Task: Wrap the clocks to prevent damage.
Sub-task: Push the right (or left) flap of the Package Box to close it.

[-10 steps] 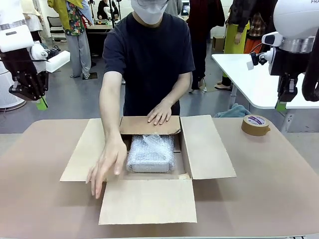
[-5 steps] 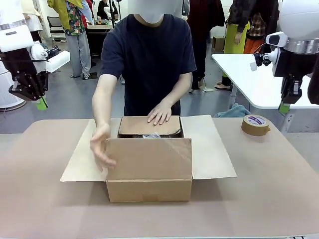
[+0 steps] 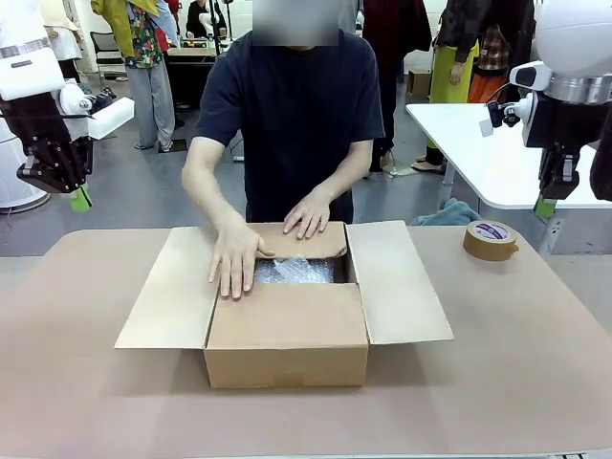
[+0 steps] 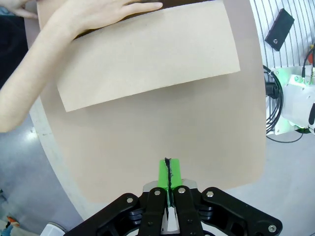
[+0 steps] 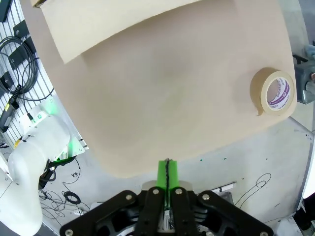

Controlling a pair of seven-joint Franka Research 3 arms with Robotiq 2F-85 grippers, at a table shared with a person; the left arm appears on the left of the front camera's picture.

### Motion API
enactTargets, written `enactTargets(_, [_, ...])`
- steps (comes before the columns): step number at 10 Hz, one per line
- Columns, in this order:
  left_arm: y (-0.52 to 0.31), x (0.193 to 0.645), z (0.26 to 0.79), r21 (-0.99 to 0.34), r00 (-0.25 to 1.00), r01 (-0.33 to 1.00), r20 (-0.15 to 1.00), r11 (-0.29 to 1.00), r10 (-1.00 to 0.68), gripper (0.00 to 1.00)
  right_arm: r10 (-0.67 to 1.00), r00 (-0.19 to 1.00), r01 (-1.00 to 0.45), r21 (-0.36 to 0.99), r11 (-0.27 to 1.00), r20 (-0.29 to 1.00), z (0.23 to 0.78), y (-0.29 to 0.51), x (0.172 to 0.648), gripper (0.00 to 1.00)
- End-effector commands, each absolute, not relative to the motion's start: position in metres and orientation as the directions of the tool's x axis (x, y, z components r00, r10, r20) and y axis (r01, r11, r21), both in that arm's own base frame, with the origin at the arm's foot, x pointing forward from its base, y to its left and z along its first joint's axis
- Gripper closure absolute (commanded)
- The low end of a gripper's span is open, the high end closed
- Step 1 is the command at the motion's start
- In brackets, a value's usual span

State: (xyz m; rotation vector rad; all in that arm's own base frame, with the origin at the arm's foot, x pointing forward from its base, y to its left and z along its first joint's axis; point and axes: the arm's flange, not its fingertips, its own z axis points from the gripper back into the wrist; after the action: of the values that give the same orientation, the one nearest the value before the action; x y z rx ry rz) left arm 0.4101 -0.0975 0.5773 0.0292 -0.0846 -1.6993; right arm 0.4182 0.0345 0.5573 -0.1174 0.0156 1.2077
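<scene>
Inside carton [image 3: 287, 333], bubble-wrapped clocks [image 3: 296, 271], apparently beside person's hand [image 3: 234, 260].

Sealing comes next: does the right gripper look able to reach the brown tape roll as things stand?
Probably yes. The tape roll lies on the table apart from the carton, nothing over it, with the right gripper raised nearby; its shut jaws would need opening.

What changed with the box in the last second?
The person folded the near flap up over the carton and presses it down with one hand; only a strip of the bubble-wrapped bundle shows. Other hand stays on the far flap; side flaps open, tape roll unmoved, left gripper and right gripper shut.
</scene>
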Motion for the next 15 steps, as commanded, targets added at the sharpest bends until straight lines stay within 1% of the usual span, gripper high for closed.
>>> enactTargets(1, [-0.098, 0.409, 0.578, 0.086, -0.110, 0.991, 0.023, -0.107, -0.994, 0.99, 0.934, 0.353, -0.934, -0.080, 0.349, -0.046, 0.552, 0.034, 0.417, 0.99])
enactTargets(7, [-0.098, 0.409, 0.578, 0.086, -0.110, 0.991, 0.023, -0.107, -0.994, 0.99, 0.934, 0.353, -0.934, -0.080, 0.349, -0.046, 0.552, 0.034, 0.417, 0.99])
enactTargets(8, [-0.098, 0.409, 0.578, 0.086, -0.110, 0.991, 0.023, -0.107, -0.994, 0.99, 0.932, 0.356, -0.933, -0.082, 0.350, -0.075, 0.557, 0.035, 0.418, 0.99])
enactTargets(9, [-0.098, 0.409, 0.578, 0.086, -0.110, 0.991, 0.023, -0.107, -0.994, 0.99, 0.973, 0.203, -0.979, -0.003, 0.204, -0.111, 0.532, 0.021, 0.433, 0.99])
enactTargets(10, [-0.098, 0.409, 0.578, 0.086, -0.110, 0.991, 0.023, -0.107, -0.994, 0.99, 0.995, 0.079, -0.995, 0.058, 0.083, -0.065, 0.506, 0.009, 0.448, 0.99])
enactTargets(11, [-0.098, 0.409, 0.578, 0.086, -0.110, 0.991, 0.023, -0.107, -0.994, 0.99, 0.996, -0.074, -0.995, 0.060, -0.077, 0.051, 0.484, -0.002, 0.457, 0.99])
enactTargets(12, [-0.098, 0.409, 0.578, 0.086, -0.110, 0.991, 0.023, -0.107, -0.994, 0.99, 0.976, -0.149, -0.989, -0.008, -0.150, 0.158, 0.466, -0.014, 0.463, 0.99])
enactTargets(13, [-0.098, 0.409, 0.578, 0.086, -0.110, 0.991, 0.023, -0.107, -0.994, 0.99, 0.941, -0.184, -0.982, -0.086, -0.166, 0.285, 0.450, -0.028, 0.465, 0.99])
enactTargets(14, [-0.098, 0.409, 0.578, 0.086, -0.110, 0.991, 0.023, -0.107, -0.994, 0.99, 0.887, -0.114, -0.990, -0.128, -0.062, 0.448, 0.440, -0.044, 0.467, 0.99])
enactTargets(15, [-0.098, 0.409, 0.578, 0.086, -0.110, 0.991, 0.023, -0.107, -0.994, 0.99, 0.815, -0.078, -0.992, -0.128, -0.005, 0.574, 0.429, -0.059, 0.467, 0.99])
